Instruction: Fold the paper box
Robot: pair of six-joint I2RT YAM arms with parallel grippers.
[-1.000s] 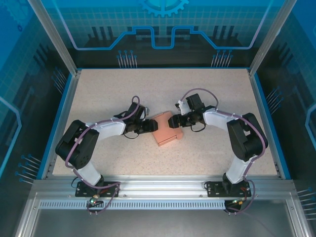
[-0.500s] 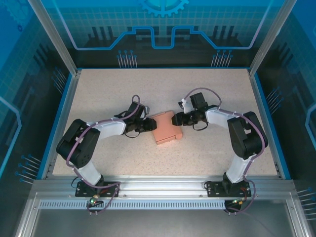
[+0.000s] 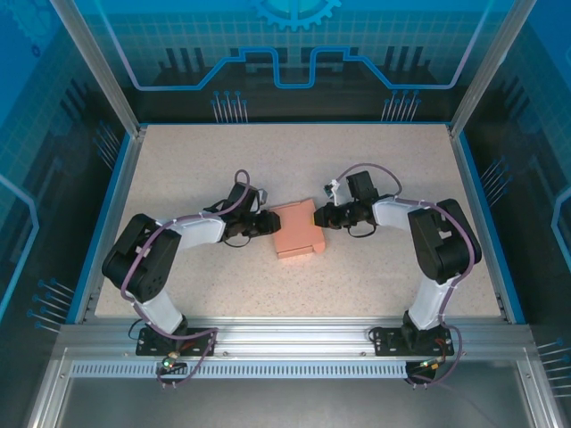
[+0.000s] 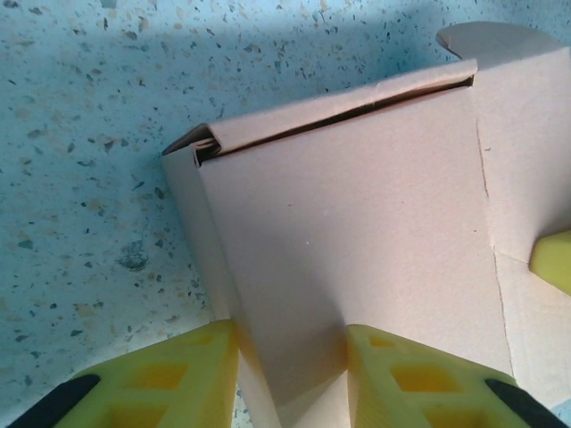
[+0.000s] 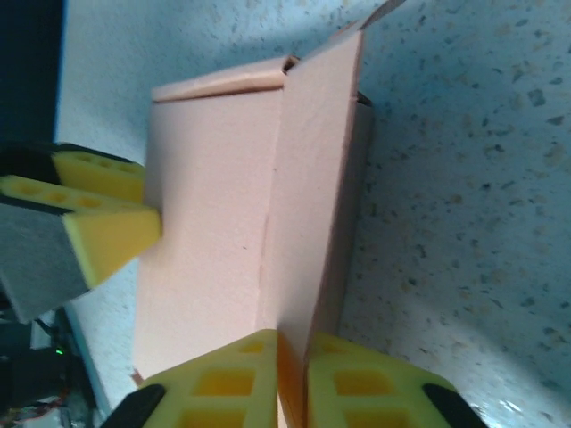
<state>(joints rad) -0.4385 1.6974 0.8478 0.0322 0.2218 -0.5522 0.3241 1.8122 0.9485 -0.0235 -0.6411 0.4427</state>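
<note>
Both arms: reaching in from the near edge, meeting mid-tabletop on either side of the paper box.
Left end effector: clamped across the left end of the paper box; in the left wrist view, yellow fingers bearing on either side of a folded corner, card filling the gap between them.
Right end effector: almost pressed together, pinching a thin upstanding panel on the right side; in the right wrist view, little more than the card's thickness between the pads.
Paper box: salmon-orange, lying on the tabletop between the two end effectors and held by both; top panel down, a dark slit gaping along one edge, a rounded tab poking out past that corner.
Just changed: skewed a second ago, now sitting nearly square to the tabletop edges, near right corner drawn in; both grips tightened over the turn.
Meaning for the task: probably a squaring-up of the body under two-sided hold; main walls seemingly formed, slit edge and tab not yet tucked, so likely late but unfinished.
Far tabletop: speckled beige, running on beyond the box to the blue rim.
</note>
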